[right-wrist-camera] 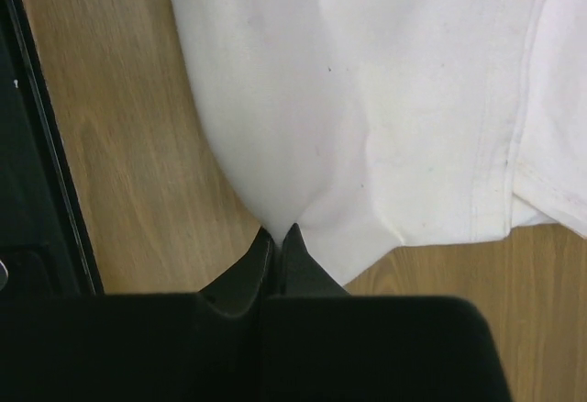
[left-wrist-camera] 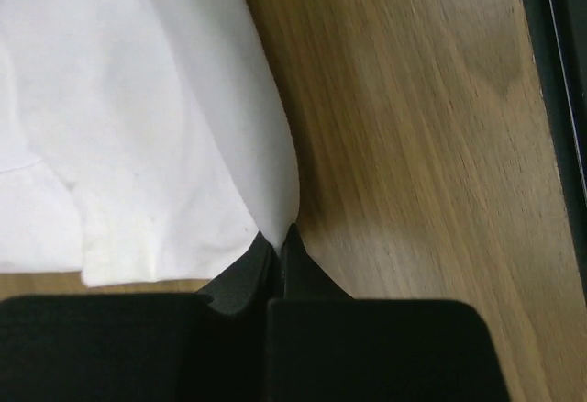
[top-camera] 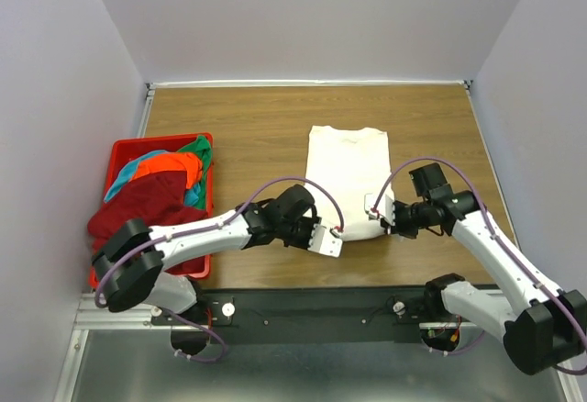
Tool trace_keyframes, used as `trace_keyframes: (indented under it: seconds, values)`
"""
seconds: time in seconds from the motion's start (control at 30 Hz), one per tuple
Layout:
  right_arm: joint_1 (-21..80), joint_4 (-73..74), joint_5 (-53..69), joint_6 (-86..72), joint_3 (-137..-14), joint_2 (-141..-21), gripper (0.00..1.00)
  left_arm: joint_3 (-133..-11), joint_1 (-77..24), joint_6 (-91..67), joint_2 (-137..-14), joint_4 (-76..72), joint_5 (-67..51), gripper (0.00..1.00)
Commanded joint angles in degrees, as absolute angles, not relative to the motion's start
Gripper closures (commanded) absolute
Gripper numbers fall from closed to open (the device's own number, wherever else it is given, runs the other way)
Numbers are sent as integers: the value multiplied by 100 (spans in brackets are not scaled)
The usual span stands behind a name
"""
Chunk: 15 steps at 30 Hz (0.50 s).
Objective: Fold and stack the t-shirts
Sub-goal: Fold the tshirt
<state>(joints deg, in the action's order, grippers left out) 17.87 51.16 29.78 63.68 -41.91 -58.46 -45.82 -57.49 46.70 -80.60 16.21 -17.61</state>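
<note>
A white t-shirt lies folded into a long strip in the middle of the table, collar end far from me. My left gripper is shut on its near left corner; in the left wrist view the white t-shirt narrows into the closed left gripper. My right gripper is shut on the near right edge; in the right wrist view the white t-shirt is pinched at the right gripper. Dark red, orange, teal and green t-shirts lie heaped at the left.
The coloured shirts spill over a red plastic basket at the table's left edge. Bare wood surrounds the white shirt. A black rail runs along the near edge, and grey walls close in three sides.
</note>
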Motion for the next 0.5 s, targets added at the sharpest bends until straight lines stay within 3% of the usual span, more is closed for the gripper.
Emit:
trace_keyframes:
  seconds: [0.0,0.3,0.47]
  values:
    - [1811,5195,2577,5732,-4506,-5625,100,-4684,-5730,4429,-7507,1714,-1566,100]
    - [1706,3913,1382,4834,-5466,-6476,100,-6079,-5003,5571,-8374,1565,-1169,100]
    - [1188,3358,1423,4562,-6063,-7285,100,-6863,-4369,5932,-9104,1310,-1204,100]
